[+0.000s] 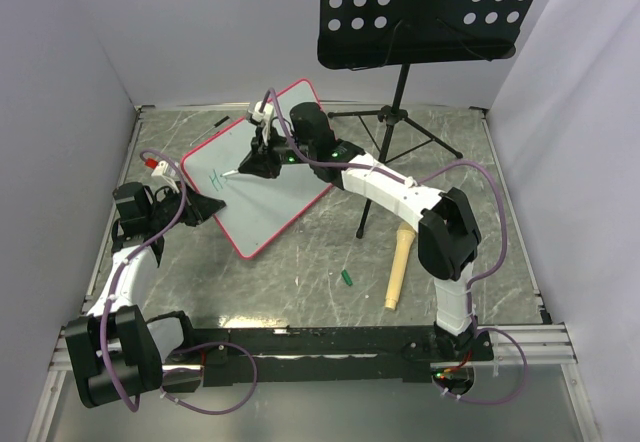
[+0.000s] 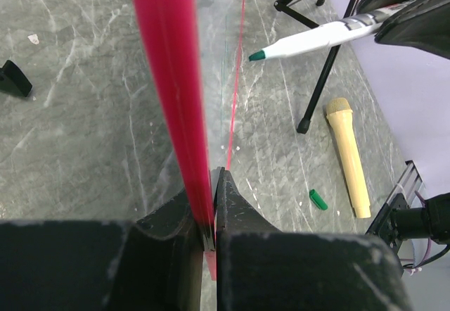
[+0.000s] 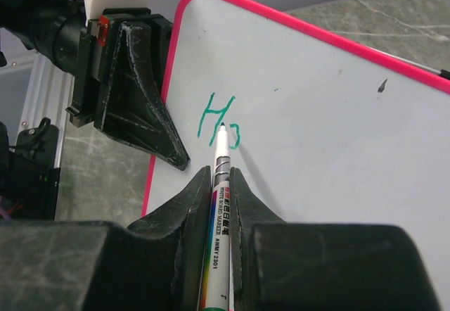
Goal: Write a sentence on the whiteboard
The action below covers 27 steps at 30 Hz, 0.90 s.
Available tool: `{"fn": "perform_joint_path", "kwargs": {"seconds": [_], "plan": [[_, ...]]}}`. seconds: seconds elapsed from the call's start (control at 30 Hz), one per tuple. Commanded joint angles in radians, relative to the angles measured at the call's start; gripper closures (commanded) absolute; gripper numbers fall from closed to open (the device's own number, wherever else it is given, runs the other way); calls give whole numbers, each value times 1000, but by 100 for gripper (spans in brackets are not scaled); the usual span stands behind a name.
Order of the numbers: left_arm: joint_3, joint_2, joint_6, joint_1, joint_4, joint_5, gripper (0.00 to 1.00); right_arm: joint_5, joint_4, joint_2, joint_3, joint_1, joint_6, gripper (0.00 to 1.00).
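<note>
The whiteboard [image 1: 275, 177], white with a pink frame, is held tilted above the table. My left gripper [image 1: 203, 208] is shut on its left edge; in the left wrist view the pink frame [image 2: 169, 79] runs between the fingers [image 2: 214, 177]. My right gripper [image 3: 221, 174] is shut on a white marker [image 3: 219, 184]. The marker's tip is just off the whiteboard [image 3: 337, 149] beside the sentence [image 3: 218, 124], which is a green "H" and part of a second letter. From above, the sentence [image 1: 216, 177] sits near the board's left end, with the right gripper [image 1: 258, 165] over it.
A black perforated music stand [image 1: 430, 12] stands behind the board, its tripod legs [image 1: 400, 122] spread on the table. A wooden microphone-shaped piece [image 1: 400, 267] and a green marker cap [image 1: 347, 278] lie on the marbled table at the front right.
</note>
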Motion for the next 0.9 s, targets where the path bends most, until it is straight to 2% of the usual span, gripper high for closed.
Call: {"fn": "perform_joint_path", "kwargs": {"seconds": [0.0, 0.87], "plan": [[31, -2, 77, -2, 26, -50, 99, -14, 23, -14, 44, 5, 9, 100], [31, -3, 77, -2, 27, -43, 99, 5, 9, 27, 64, 7, 1, 100]]}}
